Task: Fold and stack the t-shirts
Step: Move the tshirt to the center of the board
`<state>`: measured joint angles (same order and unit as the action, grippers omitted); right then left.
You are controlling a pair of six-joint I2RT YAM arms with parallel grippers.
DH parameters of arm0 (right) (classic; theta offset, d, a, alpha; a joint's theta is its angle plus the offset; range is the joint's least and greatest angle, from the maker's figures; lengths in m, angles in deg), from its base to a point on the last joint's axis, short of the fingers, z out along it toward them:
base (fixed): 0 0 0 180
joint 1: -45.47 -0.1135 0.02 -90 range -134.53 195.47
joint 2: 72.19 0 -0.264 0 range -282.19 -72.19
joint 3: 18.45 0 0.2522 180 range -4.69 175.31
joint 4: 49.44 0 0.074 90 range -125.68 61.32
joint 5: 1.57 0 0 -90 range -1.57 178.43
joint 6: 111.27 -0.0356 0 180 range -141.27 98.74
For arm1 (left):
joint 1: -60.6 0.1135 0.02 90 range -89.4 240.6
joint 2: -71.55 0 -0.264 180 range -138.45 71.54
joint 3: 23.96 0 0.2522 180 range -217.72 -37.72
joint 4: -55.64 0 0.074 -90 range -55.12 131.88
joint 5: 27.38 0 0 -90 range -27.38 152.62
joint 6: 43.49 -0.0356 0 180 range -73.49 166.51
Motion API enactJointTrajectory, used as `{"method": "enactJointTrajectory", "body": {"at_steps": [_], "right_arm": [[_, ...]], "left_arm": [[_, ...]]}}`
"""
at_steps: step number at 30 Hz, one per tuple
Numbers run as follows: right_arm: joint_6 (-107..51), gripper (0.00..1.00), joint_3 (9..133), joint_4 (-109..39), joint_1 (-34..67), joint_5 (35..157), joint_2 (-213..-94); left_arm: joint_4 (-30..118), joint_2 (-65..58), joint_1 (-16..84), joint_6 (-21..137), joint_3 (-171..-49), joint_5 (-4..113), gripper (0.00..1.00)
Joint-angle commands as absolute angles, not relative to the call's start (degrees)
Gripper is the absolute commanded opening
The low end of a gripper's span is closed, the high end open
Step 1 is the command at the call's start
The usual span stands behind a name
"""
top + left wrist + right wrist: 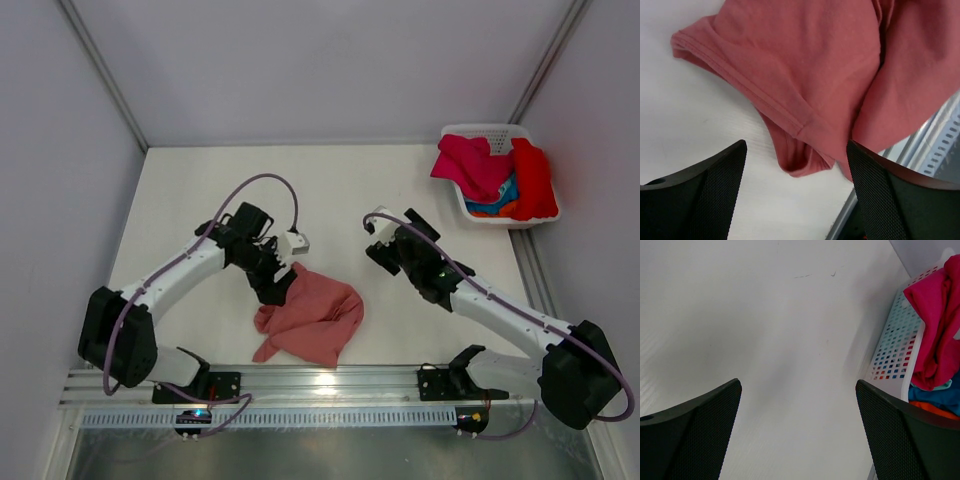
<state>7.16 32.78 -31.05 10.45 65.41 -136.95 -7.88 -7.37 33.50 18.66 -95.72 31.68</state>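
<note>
The pink shirt (312,322) lies crumpled at lower middle, near the desk's (200,190) front edge, not yet folded. The left hand (282,283) hangs wide over its upper-left edge, probably lining up a pinch on a sleeve. The right hand (798,390), also wide, hovers over the desk holding nothing. More shirts (490,170) sit in the basket (478,130), upper right.

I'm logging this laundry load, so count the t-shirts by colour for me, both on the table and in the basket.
Salmon pink t-shirt, on the table: 1
Magenta t-shirt, in the white basket: 1
Red t-shirt, in the basket: 1
Blue t-shirt, in the basket: 1
Orange t-shirt, in the basket: 1
Total: 5 visible; the basket may hide more.
</note>
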Motion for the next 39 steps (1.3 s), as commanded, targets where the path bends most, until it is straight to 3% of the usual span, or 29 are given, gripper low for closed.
{"method": "enactJointTrajectory", "body": {"at_steps": [1,8,13,14,16,17,24,39], "right_arm": [[5.0,0.99,35.6,-31.8,10.6,65.7,-136.3],[4.7,1.0,35.5,-31.5,10.6,66.0,-135.7],[4.8,0.99,35.3,-32.1,10.6,65.9,-135.9],[4.8,0.99,35.3,-32.0,10.6,65.9,-135.8],[4.8,0.99,35.2,-32.1,10.6,66.3,-136.1],[4.7,0.99,35.2,-32.1,10.6,66.5,-136.3],[4.8,0.99,35.4,-32.1,10.6,66.8,-137.7],[4.6,0.99,35.7,-31.6,10.6,67.2,-139.3]], "left_arm": [[-0.3,-12.5,29.8,23.0,-95.4,39.7,0.82],[3.6,-21.6,27.2,25.9,-98.3,41.5,0.77],[4.0,-26.5,26.7,27.6,-101.0,42.8,0.57],[3.8,-28.2,26.7,28.3,-101.6,42.9,0.51],[3.3,-29.2,26.6,28.3,-103.0,43.7,0.06],[3.6,-29.3,26.6,29.0,-103.4,44.2,0.0],[3.8,-24.9,26.6,29.0,-106.2,49.3,0.0],[22.4,-11.0,33.1,33.0,-113.2,87.7,0.0]]}}
